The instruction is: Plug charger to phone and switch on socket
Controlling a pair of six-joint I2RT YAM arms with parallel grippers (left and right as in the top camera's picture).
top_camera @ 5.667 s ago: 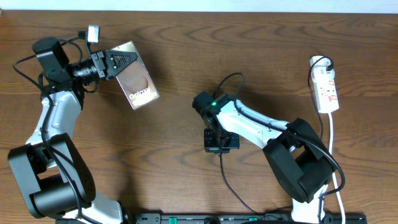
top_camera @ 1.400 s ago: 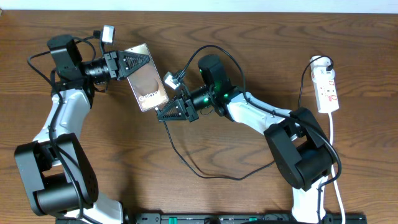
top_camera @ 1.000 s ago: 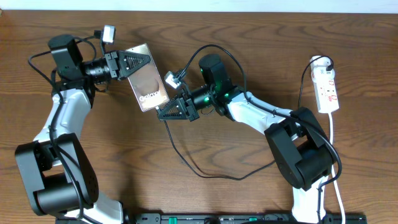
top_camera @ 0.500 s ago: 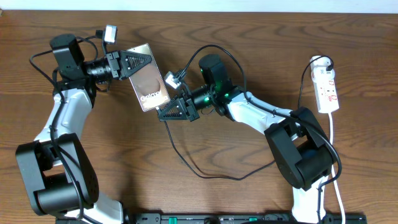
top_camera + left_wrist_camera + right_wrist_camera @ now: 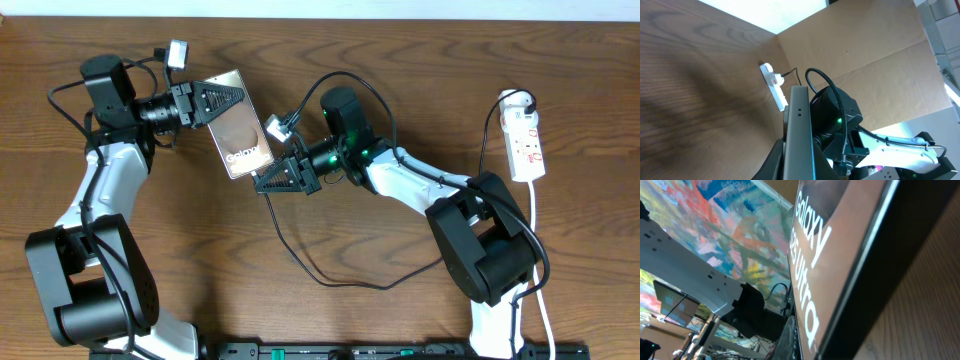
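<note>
Black L gripper (image 5: 232, 95) clamps phone (image 5: 243, 140) top; we see R gripper (image 5: 262, 184), arm outstretched, pinching charger (image 5: 330, 283) at its bottom edge.

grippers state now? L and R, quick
Left gripper: closed, fingers holding the phone.
Right gripper: closed, holding the charger near its plug end, at the phone's lower edge.

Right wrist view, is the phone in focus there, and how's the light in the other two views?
Right wrist: the phone takes up much of the frame's right half at a steep slant, with its lettering readable but soft. Overhead: even light, sharp, only faint shadows on the table. Left wrist: a blown-out white patch at the top, and a broad dark shadow across the wood.
</note>
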